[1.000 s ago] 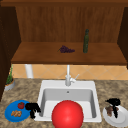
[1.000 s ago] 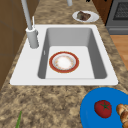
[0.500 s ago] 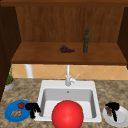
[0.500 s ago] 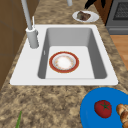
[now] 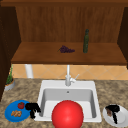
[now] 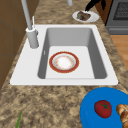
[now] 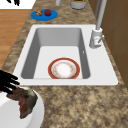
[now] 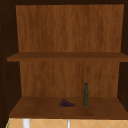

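My left hand (image 5: 32,108) hangs at the right edge of a blue plate (image 5: 10,117), fingers relaxed and pointing down, holding nothing; its fingertips (image 7: 13,2) show at the top left of the right side view. The plate (image 6: 90,115) carries a red tomato (image 5: 21,105) and brown bread pieces (image 5: 16,113). My right hand (image 5: 113,110) hovers over a white plate (image 5: 123,117) with a brown chunk of food (image 7: 23,100). Its straight, spread fingers (image 7: 8,82) reach the chunk's edge. A red-rimmed plate (image 6: 64,62) lies in the white sink (image 6: 67,35).
A faucet (image 5: 68,77) stands behind the basin. The wooden shelf (image 5: 67,56) above holds purple grapes (image 5: 66,49) and a green bottle (image 5: 86,41). A potted plant (image 5: 9,81) sits far left, and a stove (image 6: 118,13) lies beyond the white plate.
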`<state>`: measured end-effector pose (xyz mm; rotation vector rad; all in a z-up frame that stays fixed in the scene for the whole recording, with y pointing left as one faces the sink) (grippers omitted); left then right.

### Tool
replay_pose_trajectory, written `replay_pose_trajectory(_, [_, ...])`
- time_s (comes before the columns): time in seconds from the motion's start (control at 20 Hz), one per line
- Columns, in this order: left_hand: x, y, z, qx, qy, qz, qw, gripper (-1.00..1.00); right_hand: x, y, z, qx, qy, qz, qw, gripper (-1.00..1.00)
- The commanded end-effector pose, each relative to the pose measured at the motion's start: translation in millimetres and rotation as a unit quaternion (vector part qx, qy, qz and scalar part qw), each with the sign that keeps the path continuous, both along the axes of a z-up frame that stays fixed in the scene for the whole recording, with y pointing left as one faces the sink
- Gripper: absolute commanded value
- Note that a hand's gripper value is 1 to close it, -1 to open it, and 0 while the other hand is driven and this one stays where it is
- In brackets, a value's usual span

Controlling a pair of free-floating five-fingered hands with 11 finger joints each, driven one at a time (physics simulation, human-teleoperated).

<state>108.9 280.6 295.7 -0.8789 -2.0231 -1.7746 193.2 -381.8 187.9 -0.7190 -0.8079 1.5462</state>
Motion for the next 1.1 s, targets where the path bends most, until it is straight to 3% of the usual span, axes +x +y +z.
replay_pose_trajectory(0.0, [0.0, 0.0, 0.0, 0.0, 0.0, 0.0, 1.0, 0.0, -0.8, -2.0, 24.6, -0.01, -0.018, 0.001, 0.9998, -1.0])
replay_pose_trajectory(0.25, [0.0, 0.0, 0.0, 0.0, 0.0, 0.0, 1.0, 0.0, 15.8, -2.5, 42.9, -0.015, 0.018, -0.001, 0.9997, -1.0])
replay_pose_trajectory(0.35, [0.0, 0.0, 0.0, 0.0, 0.0, 0.0, 1.0, 0.0, 16.2, 1.9, 43.3, -0.023, -0.003, 0.021, 0.9995, -1.0])
replay_pose_trajectory(0.45, [0.0, 0.0, 0.0, 0.0, 0.0, 0.0, 1.0, 0.0, 25.3, 5.3, 39.6, -0.024, 0.003, 0.021, 0.9995, -1.0])
replay_pose_trajectory(0.7, [0.0, 0.0, 0.0, 0.0, 0.0, 0.0, 1.0, 0.0, 52.3, 1.7, 8.6, -0.01, 0.001, 0.058, 0.9982, -1.0])
replay_pose_trajectory(1.05, [0.0, 0.0, 0.0, 0.0, 0.0, 0.0, 1.0, 0.0, 78.9, 0.9, -24.5, 0.012, 0.006, 0.069, 0.9975, -1.0])
